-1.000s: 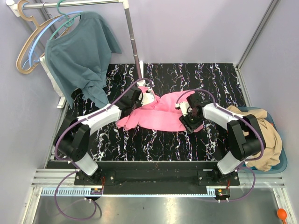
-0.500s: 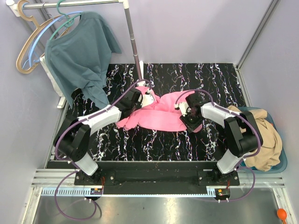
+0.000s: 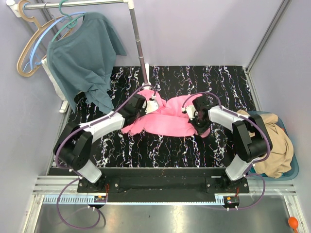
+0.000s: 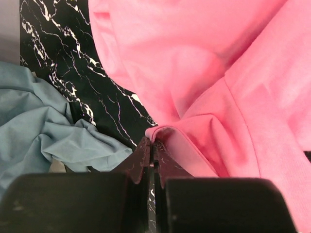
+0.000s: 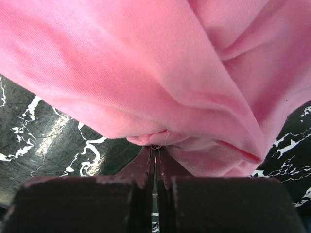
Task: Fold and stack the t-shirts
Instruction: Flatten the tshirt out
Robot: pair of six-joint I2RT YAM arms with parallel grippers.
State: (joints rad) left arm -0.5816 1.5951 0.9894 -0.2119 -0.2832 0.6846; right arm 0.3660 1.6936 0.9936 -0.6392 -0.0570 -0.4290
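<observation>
Pinching one pink t-shirt [image 3: 167, 119] are both arms' fingers [image 4: 141, 158].

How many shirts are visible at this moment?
3: the pink shirt mid-table; the teal shirt hanging on the rack at far left; the tan shirt in the basket at right. Others may be hidden beneath it.

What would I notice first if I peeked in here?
A bright pink t-shirt lies crumpled in the middle of the black marbled table. The left pincer and right pincer each pinch it from one side. A big teal-blue shirt hangs on a rack at far left.
</observation>
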